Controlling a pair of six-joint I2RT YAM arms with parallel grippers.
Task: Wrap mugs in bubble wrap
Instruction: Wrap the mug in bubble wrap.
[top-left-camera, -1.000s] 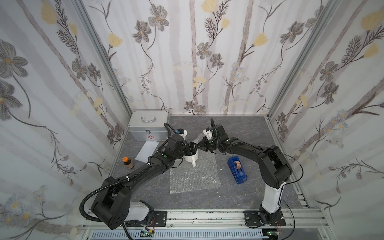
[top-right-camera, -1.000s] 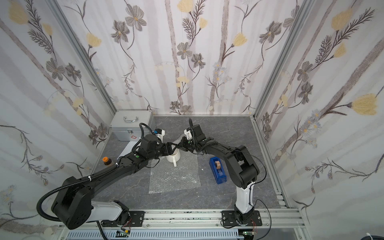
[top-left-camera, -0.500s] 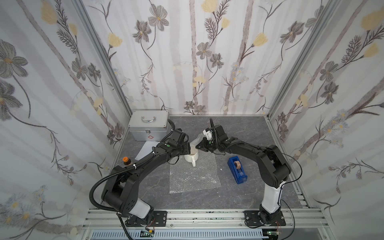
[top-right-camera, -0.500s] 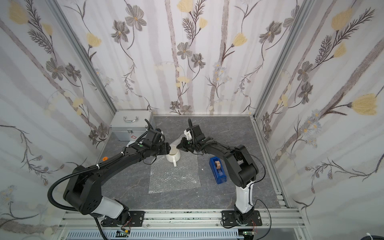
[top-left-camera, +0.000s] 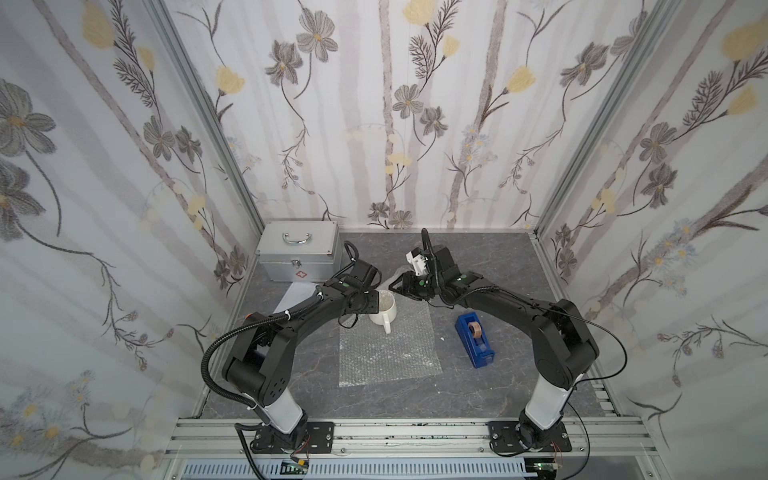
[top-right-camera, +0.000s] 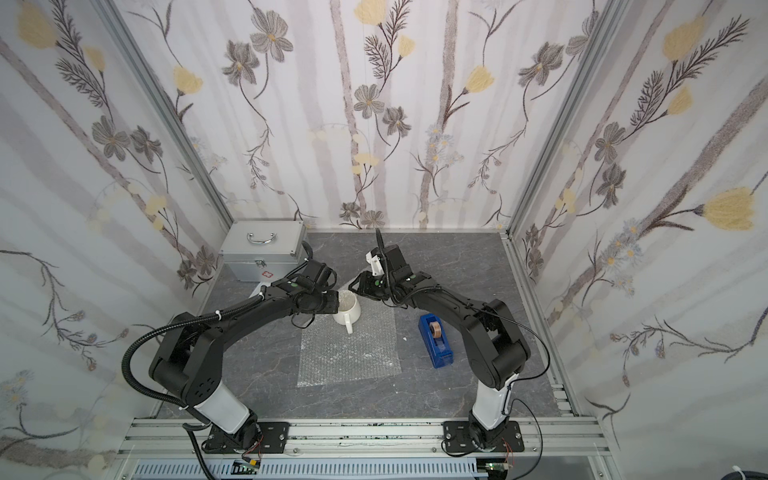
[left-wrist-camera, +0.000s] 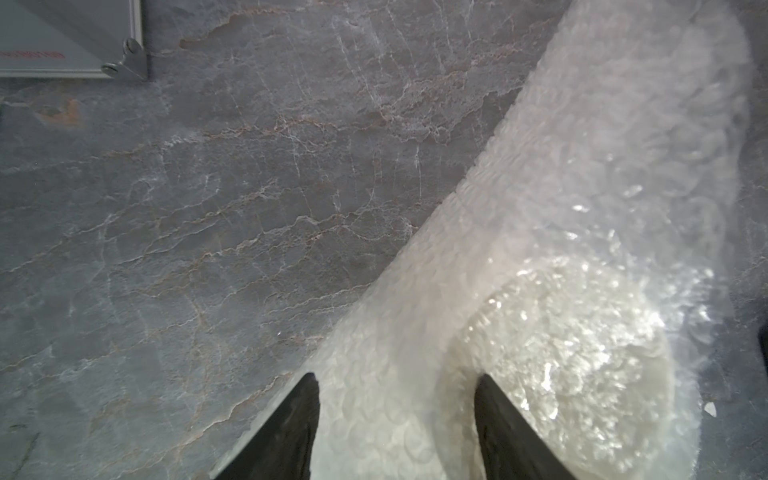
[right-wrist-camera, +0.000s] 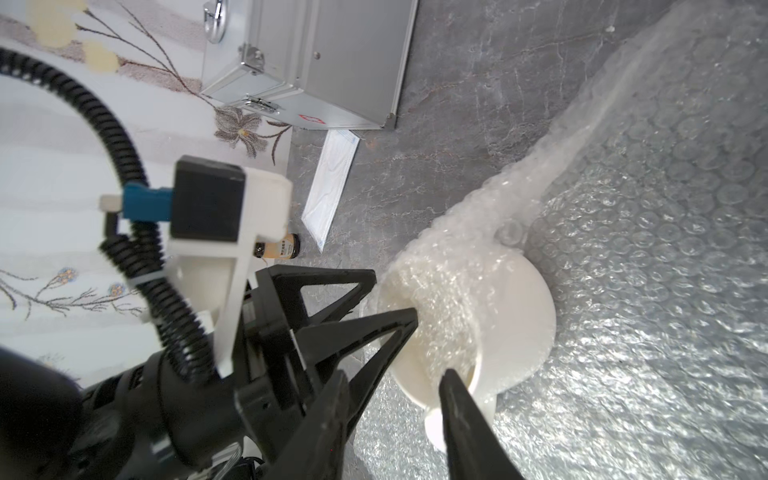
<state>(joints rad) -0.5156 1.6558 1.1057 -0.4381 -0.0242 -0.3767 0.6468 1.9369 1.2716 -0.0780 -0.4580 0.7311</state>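
**Mug on far edge of wrap, flap tucked in mouth**

Mug (top-left-camera: 381, 314) stands on far edge of bubble wrap (top-left-camera: 386, 353), looks upright, handle twd the near side. The sheet's far flap is pulled up over the rim & into the mouth.

Left end effector (left-wrist-camera: 395, 376): jaws part-spread astride the wrap-covered rim; can't tell if pinching. Right end effector (right-wrist-camera: 397, 374): spread, empty, just beside the mouth.

Handling, my read:
- Mug is glossy ceramic, so stiff, slick, chippable. Grip the wall, not the handle.
- Wrap is light & floppy and prob springs back. Take a free edge.

Around: tape dispenser (top-left-camera: 475, 340) near the sheet's right edge; metal case (top-left-camera: 297, 249), flat packet (right-wrist-camera: 330, 187) & small bottle (right-wrist-camera: 278, 247) left, all apart. The handle will bulge the roll.
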